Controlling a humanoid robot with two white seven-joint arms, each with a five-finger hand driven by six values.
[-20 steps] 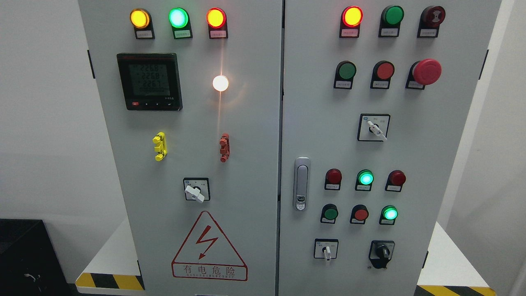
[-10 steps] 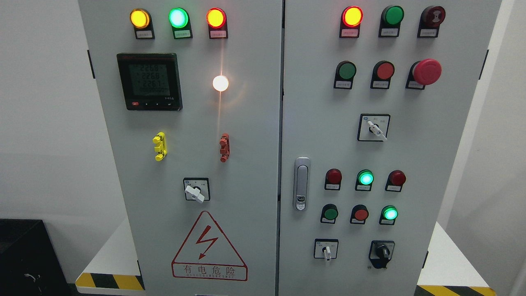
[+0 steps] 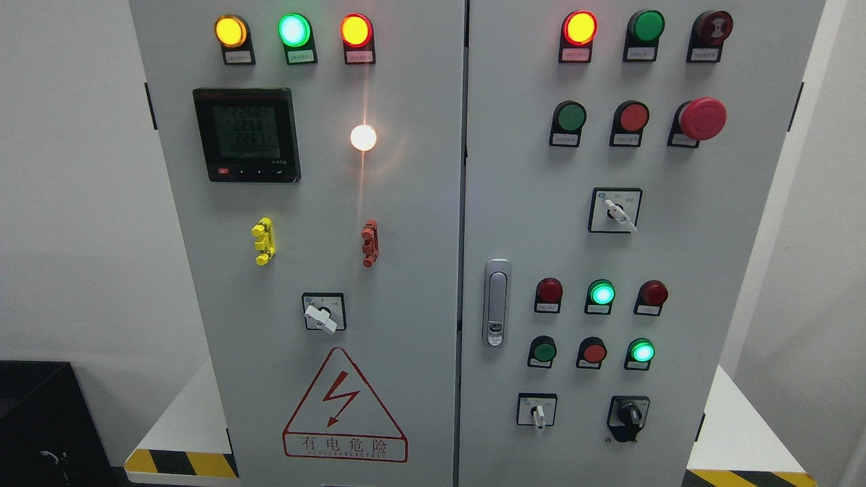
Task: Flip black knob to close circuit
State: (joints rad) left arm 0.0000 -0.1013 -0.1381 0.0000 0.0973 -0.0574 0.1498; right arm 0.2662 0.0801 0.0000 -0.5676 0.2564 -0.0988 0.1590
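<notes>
Head view shows me no hands, finger state unknown; black knob (image 3: 630,414) sits lower right, untouched, awaiting my reach.

Single head view, close and slightly downward, squarely facing the control cabinet (image 3: 406,203).

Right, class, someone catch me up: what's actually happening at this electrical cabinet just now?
Nothing is being handled at this moment. The head camera faces a grey two-door control cabinet, and neither robot hand is in view. The black knob at the lower right of the right door sits untouched, so the flip has not begun. Several indicator lamps are lit, among them a green lamp at the top of the left door, and the digital meter is showing readings.
</notes>
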